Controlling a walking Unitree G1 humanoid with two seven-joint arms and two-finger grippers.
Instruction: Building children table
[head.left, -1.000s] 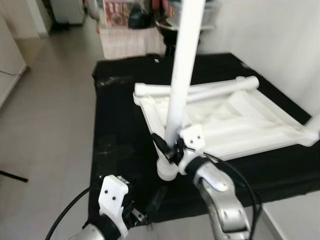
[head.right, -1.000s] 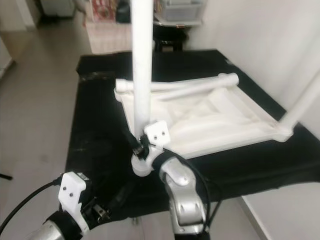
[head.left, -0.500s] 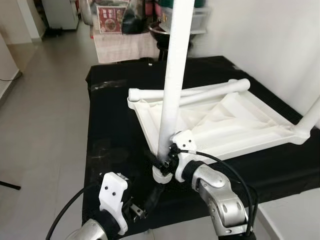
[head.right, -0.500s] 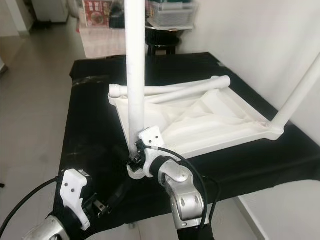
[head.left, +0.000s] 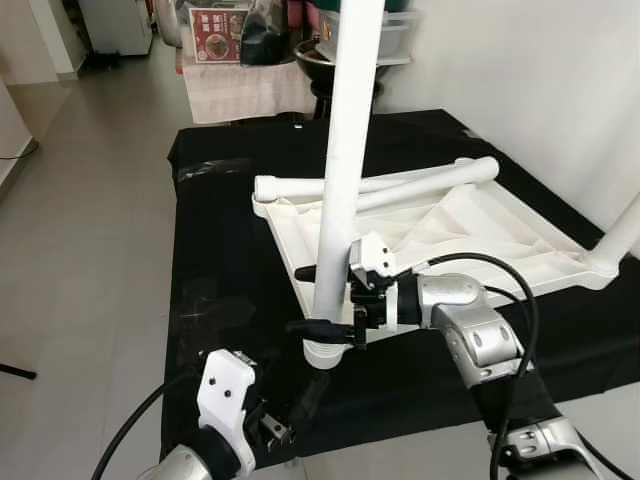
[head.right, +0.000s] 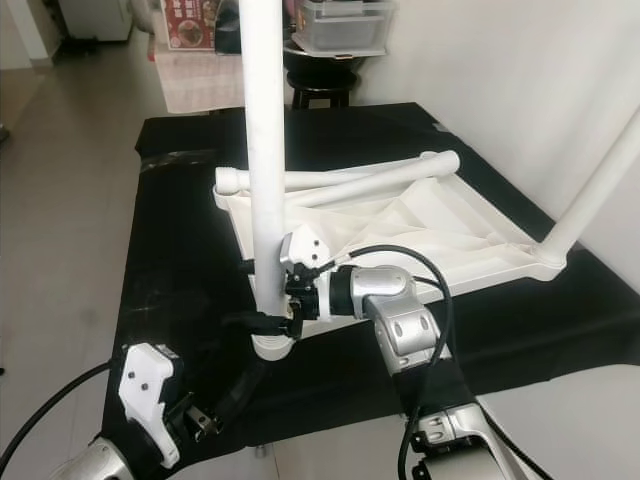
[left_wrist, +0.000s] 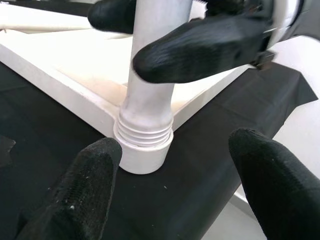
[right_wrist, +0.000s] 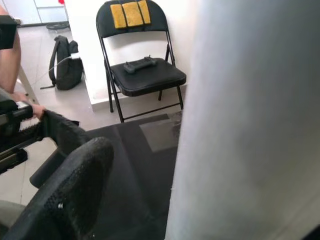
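Black cloth (head.left: 230, 230) covers table; right claw (head.left: 318, 300) straddles leg (head.left: 340, 180); left claw (left_wrist: 175, 190) apart.

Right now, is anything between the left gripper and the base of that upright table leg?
Nothing visible. The left gripper is open with bare black cloth between it and the leg's threaded base. The right gripper straddles the upright leg higher up.

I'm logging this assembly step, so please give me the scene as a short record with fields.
surface: black cloth
tabletop: white, upside down on the cloth
upright leg: standing in the near corner socket, threads showing at its base
right gripper: fingers either side of the upright leg
left gripper: open, low before the leg's base
loose legs: lying across the tabletop's far edge
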